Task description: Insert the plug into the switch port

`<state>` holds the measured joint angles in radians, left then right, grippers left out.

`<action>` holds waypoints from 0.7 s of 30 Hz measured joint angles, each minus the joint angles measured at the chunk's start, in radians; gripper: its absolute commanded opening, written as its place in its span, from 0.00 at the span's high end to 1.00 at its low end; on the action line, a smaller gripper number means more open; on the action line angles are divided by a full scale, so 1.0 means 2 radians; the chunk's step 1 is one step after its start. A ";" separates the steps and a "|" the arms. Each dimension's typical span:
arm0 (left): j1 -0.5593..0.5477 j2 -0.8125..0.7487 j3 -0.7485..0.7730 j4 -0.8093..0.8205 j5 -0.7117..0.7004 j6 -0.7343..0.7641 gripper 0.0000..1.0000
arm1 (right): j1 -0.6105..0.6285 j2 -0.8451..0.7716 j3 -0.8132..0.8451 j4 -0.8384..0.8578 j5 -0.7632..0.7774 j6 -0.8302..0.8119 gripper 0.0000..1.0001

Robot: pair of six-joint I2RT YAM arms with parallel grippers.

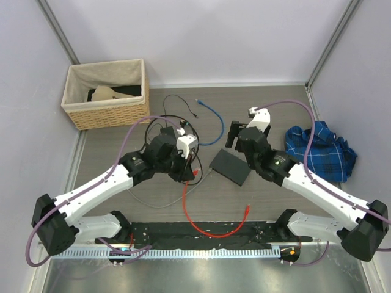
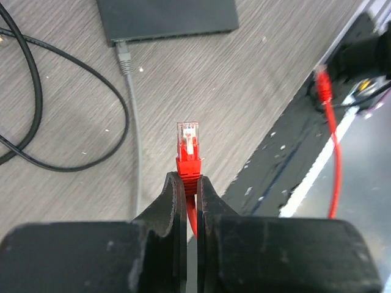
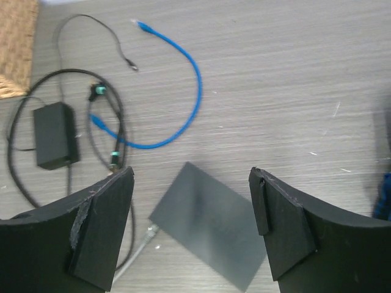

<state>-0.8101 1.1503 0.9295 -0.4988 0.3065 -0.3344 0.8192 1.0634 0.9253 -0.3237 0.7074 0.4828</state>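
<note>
Lighting: bright, even, seemingly from overhead. Shadows: soft and short; faint one beside the switch (image 3: pixel 211 229), right wrist view. Glare: sheen on the metal strip (image 1: pixel 201 274) at the near edge, top view. Focus: left fingers (image 2: pixel 165 204) blurred near the lens, plug (image 2: pixel 188 143) sharp; right wrist view slightly soft.

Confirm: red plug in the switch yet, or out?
Out. The red plug sits clamped in the left gripper, clear of the switch.

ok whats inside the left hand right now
The left hand pinches the red boot of the plug, its clear tip sticking out ahead. The red cable behind the fingers is mostly hidden.
</note>
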 measured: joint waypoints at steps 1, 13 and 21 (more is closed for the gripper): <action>0.000 0.003 -0.002 0.000 0.001 0.007 1.00 | -0.016 0.003 -0.001 0.000 -0.016 -0.002 0.16; -0.044 0.159 -0.010 0.051 -0.043 0.058 1.00 | -0.160 0.091 -0.044 0.001 -0.208 -0.039 0.18; -0.071 0.202 -0.011 0.093 -0.088 0.052 1.00 | -0.205 0.139 -0.064 0.013 -0.291 -0.048 0.21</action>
<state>-0.9512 1.5543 0.9081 -0.3134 0.1303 -0.2295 0.4088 1.3407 0.7967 -0.2974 0.1257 0.3866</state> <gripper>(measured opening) 0.053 0.793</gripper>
